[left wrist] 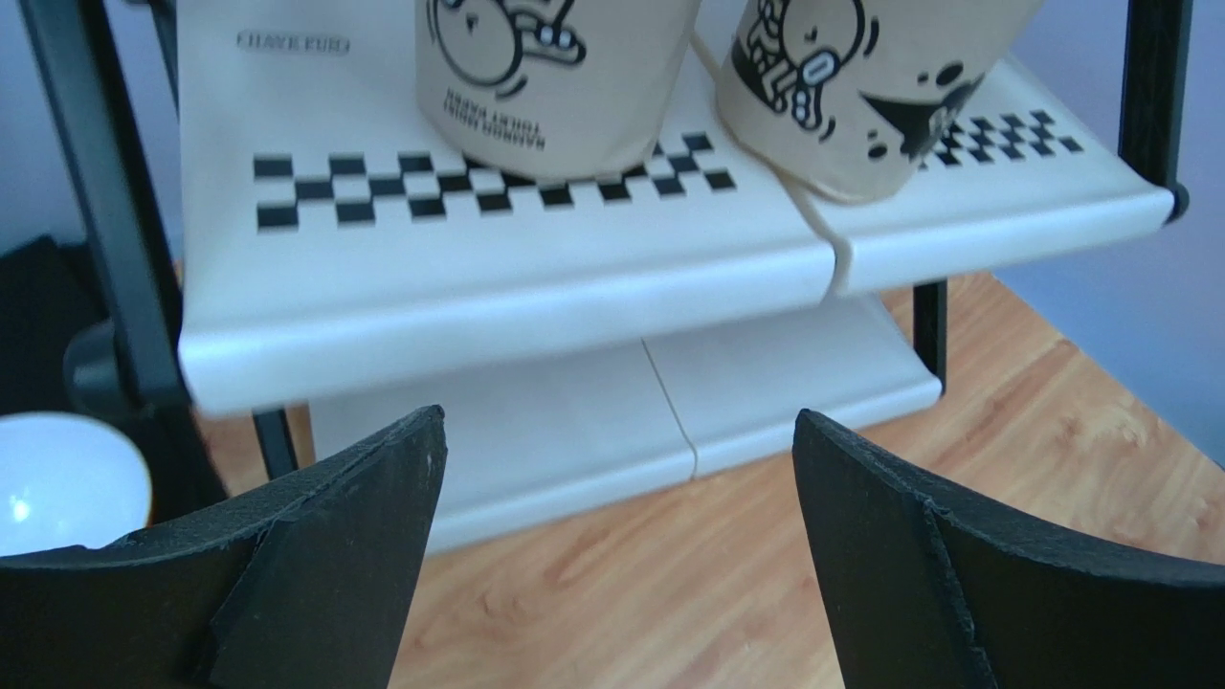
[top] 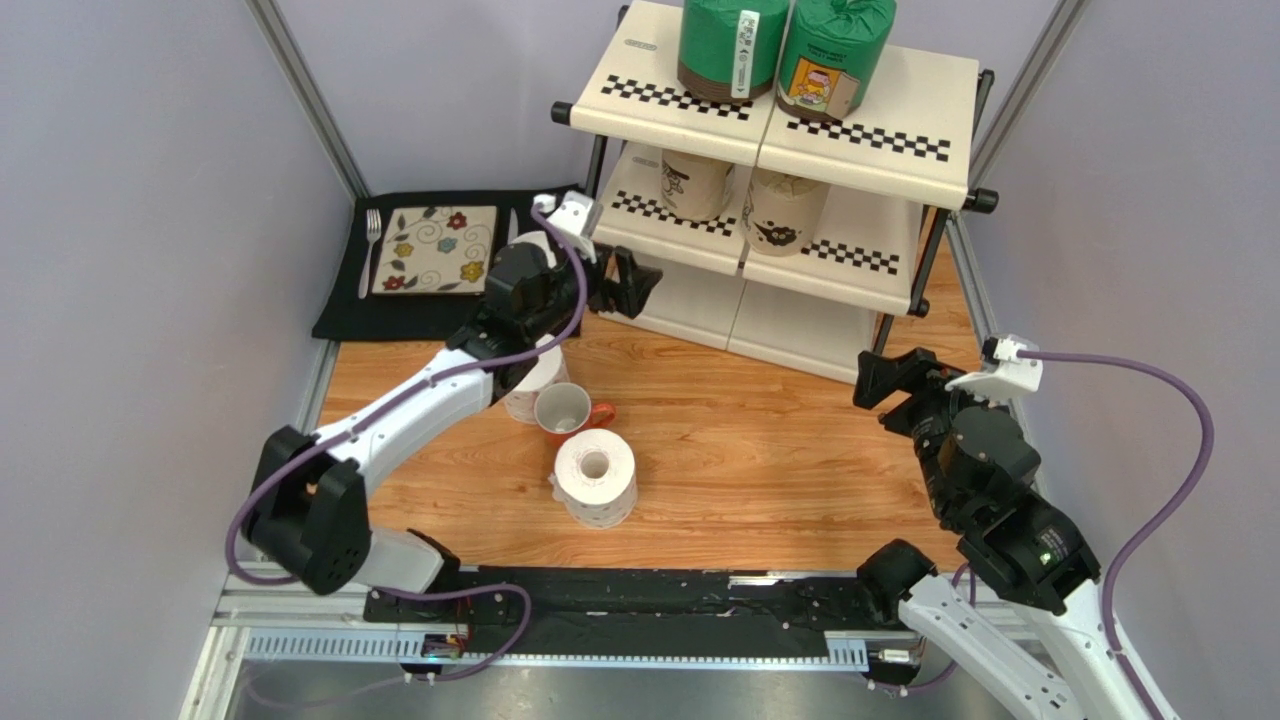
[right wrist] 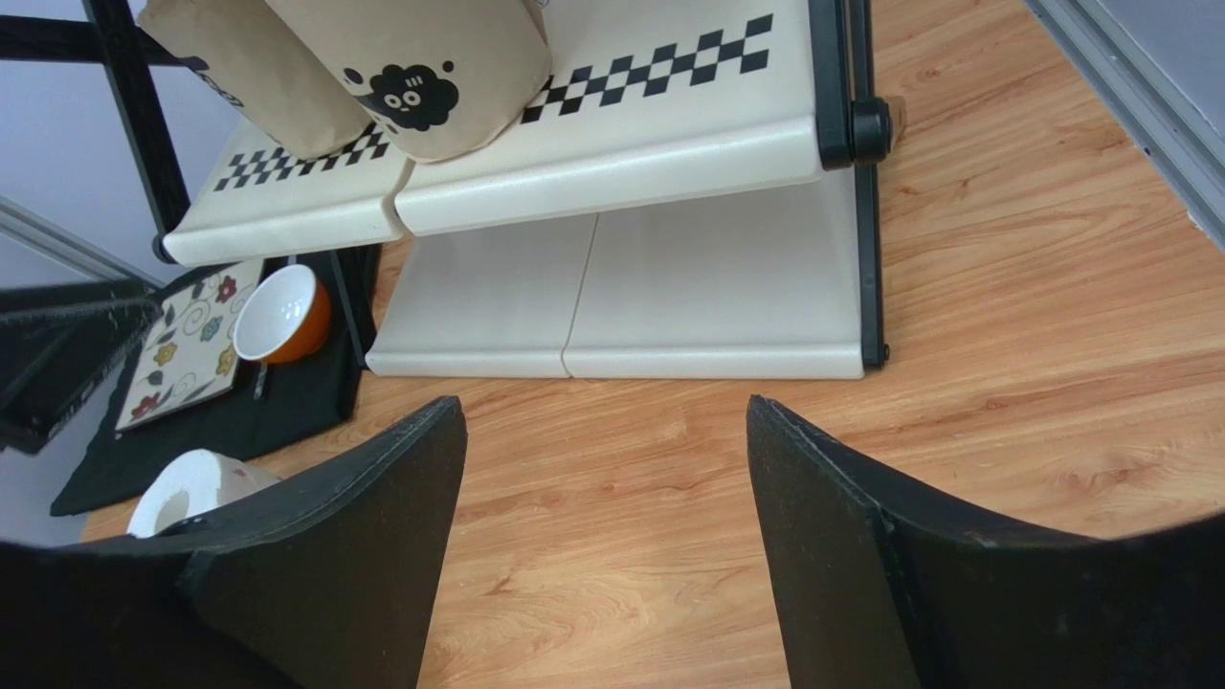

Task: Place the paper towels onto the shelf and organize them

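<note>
The shelf [top: 902, 93] stands at the back right. Two green rolls [top: 732, 42] sit side by side on its top tier. Two tan rolls [top: 696, 183] sit on the middle tier and also show in the left wrist view [left wrist: 554, 72] and the right wrist view [right wrist: 432, 65]. One white roll [top: 595, 477] stands on the table near the middle. A second white roll [top: 526, 396] is partly hidden under my left forearm. My left gripper [top: 631, 282] is open and empty, just in front of the shelf's left end [left wrist: 503, 273]. My right gripper [top: 897, 383] is open and empty, right of the shelf's lower front.
A white-and-orange mug [top: 567, 408] stands between the two white rolls. A black placemat [top: 346, 308] at the back left holds a flowered plate [top: 436, 248] and a fork [top: 371, 240]. A small bowl [right wrist: 281, 313] sits by the shelf's left leg. Grey walls close both sides.
</note>
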`<state>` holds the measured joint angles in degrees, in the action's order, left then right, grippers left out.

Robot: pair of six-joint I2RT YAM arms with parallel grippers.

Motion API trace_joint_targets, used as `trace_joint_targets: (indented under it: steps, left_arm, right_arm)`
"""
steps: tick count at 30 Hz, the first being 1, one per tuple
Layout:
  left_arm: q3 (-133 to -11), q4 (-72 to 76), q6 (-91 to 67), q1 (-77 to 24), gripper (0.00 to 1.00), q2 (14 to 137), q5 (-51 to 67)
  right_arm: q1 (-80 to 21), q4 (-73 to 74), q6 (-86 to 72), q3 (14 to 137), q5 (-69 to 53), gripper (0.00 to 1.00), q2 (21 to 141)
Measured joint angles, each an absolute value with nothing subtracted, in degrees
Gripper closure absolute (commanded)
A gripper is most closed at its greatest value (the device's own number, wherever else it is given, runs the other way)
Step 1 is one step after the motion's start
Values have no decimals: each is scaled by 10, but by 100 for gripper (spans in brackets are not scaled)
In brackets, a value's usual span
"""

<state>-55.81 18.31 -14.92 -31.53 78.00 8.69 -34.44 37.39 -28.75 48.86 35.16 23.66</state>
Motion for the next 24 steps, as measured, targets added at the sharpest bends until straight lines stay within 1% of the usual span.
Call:
trace_joint_targets:
  steps: [6, 15, 18, 24]
  left_arm:
    - [-655, 244, -156, -322, 1, 893, 74]
    - [-784, 330, -225, -323, 1, 1023, 19]
    - [-800, 360, -250, -322, 1, 1044, -1]
    - [-792, 435, -306, -323, 1, 1054, -51]
  right_arm:
    - [-344, 375, -294, 470, 360, 23, 236]
    - [-344, 374, -302, 453, 362, 23, 244]
    - [-344, 373, -302, 453, 362, 23, 246]
    - [-344, 372, -302, 453, 362, 22, 247]
